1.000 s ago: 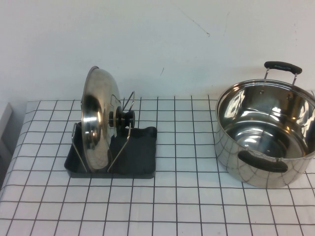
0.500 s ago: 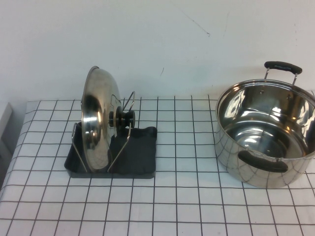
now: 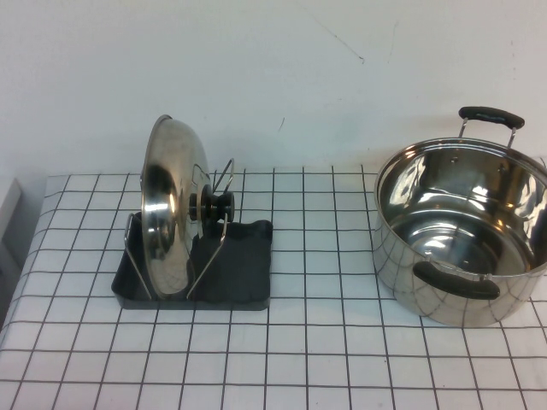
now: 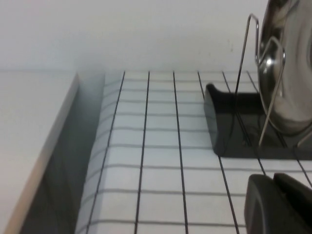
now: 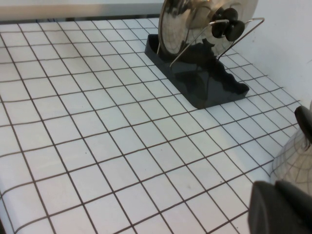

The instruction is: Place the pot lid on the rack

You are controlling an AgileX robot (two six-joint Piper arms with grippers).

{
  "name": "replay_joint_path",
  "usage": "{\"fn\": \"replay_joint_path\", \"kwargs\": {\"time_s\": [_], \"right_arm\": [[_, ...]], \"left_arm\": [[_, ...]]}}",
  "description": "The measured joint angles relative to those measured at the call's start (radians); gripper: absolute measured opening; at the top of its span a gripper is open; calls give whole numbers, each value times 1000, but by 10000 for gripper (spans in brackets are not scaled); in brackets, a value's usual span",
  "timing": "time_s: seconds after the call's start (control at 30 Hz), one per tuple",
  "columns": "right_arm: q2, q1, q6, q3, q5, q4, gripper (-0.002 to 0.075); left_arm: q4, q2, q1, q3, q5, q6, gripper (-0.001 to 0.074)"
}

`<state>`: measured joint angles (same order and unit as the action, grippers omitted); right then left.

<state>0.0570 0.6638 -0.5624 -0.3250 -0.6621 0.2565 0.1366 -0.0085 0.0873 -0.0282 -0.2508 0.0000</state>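
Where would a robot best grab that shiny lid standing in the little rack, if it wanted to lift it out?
Probably the top rim of the pot lid, from above: it stands on edge in the rack, rim clear of the wire loops. Its black knob sits among them. The left gripper and right gripper are shut, away from it.

Legible text, labels, brands, numbers, signs: none found on any item or surface in any view.
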Motion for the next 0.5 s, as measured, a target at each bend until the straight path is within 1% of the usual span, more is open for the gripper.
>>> {"fn": "replay_joint_path", "kwargs": {"time_s": [0.07, 0.17, 0.5], "right_arm": [[0, 0, 0, 0, 0, 0, -1], [0, 0, 0, 0, 0, 0, -1], [0, 0, 0, 0, 0, 0, -1]], "left_arm": [[-5, 0, 0, 0, -53, -48, -2], [-7, 0, 0, 0, -61, -77, -2], [-7, 0, 0, 2, -67, -79, -2]]}}
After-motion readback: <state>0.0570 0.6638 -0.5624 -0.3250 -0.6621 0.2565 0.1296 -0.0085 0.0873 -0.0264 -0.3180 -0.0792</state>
